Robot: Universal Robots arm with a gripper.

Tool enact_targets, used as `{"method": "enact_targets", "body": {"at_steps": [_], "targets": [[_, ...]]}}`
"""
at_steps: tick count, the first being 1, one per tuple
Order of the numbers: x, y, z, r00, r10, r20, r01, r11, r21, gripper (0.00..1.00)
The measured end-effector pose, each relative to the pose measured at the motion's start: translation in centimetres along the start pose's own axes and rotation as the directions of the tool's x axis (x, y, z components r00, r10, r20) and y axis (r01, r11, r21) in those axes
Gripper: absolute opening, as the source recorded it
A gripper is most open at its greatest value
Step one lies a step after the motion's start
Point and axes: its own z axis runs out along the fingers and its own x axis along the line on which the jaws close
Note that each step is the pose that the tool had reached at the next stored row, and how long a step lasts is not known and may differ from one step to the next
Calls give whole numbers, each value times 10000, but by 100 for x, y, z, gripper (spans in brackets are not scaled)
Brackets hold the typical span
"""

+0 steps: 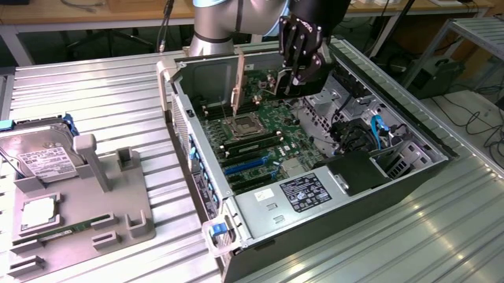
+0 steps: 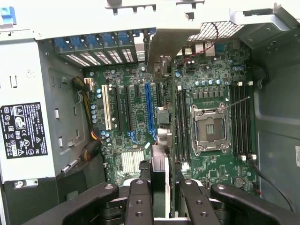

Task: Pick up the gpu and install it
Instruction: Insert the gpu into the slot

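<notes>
My gripper [image 1: 298, 75] hangs above the open computer case [image 1: 197, 177], above the motherboard [image 1: 275, 141]. It is shut on the gpu [image 1: 303, 82], which stands on edge with its black shroud under the fingers and its silver end bracket [image 1: 238, 88] toward the case's rear wall. In the wrist view the gpu [image 2: 159, 166] shows edge-on between the two black fingers [image 2: 139, 201], and its bracket [image 2: 161, 47] reaches to the rear slot openings. The card sits over the expansion slots, close beside the blue slot [image 2: 149, 108]. I cannot tell whether it touches a slot.
A CPU socket [image 2: 209, 129] and memory slots lie beside the card. The labelled power supply [image 1: 303, 194] fills the case's near end, with blue cables [image 1: 378, 127] at the exterior view's right. A grey fixture [image 1: 87, 206] holds a hard drive [image 1: 43, 156] and a memory stick [image 1: 71, 227].
</notes>
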Motion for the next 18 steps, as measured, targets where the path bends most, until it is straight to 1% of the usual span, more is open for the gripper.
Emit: {"method": "enact_targets", "body": {"at_steps": [5,11,13,18], "targets": [[0,0,12,10000,-1,1,1,10000,0,28],[0,0,27,10000,-1,17,1,10000,-1,28],[1,0,33,10000,-3,39,4,10000,-2,28],[0,1,34,10000,-61,38,61,10000,-3,28]]}}
